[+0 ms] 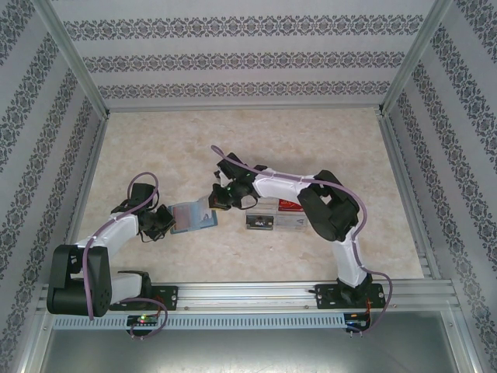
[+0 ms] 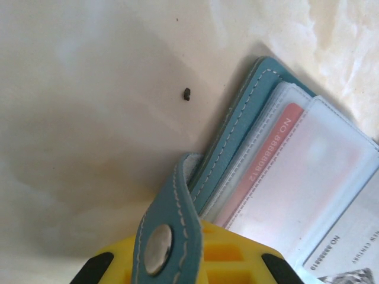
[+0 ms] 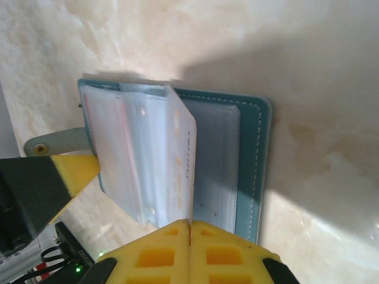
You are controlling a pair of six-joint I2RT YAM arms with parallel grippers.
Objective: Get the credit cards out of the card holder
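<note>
The teal card holder [image 1: 192,217] lies open on the marble table between the two arms. My left gripper [image 1: 165,221] is shut on its left edge, and the snap strap [image 2: 157,242] drapes over the yellow fingers [image 2: 237,254]. Clear sleeves hold a pink-edged credit card [image 2: 269,154] and a pale one [image 2: 346,245]. My right gripper [image 3: 189,228] is shut on the near edge of a clear sleeve page [image 3: 182,151], which stands tilted above the others [image 3: 133,154]. The holder's teal cover [image 3: 253,165] lies flat to its right.
A clear compartmented box [image 1: 273,216] with a red item in it sits under the right arm, just right of the holder. Metal frame rails and patterned walls surround the table [image 1: 233,140]. A small dark speck [image 2: 186,93] lies on the table.
</note>
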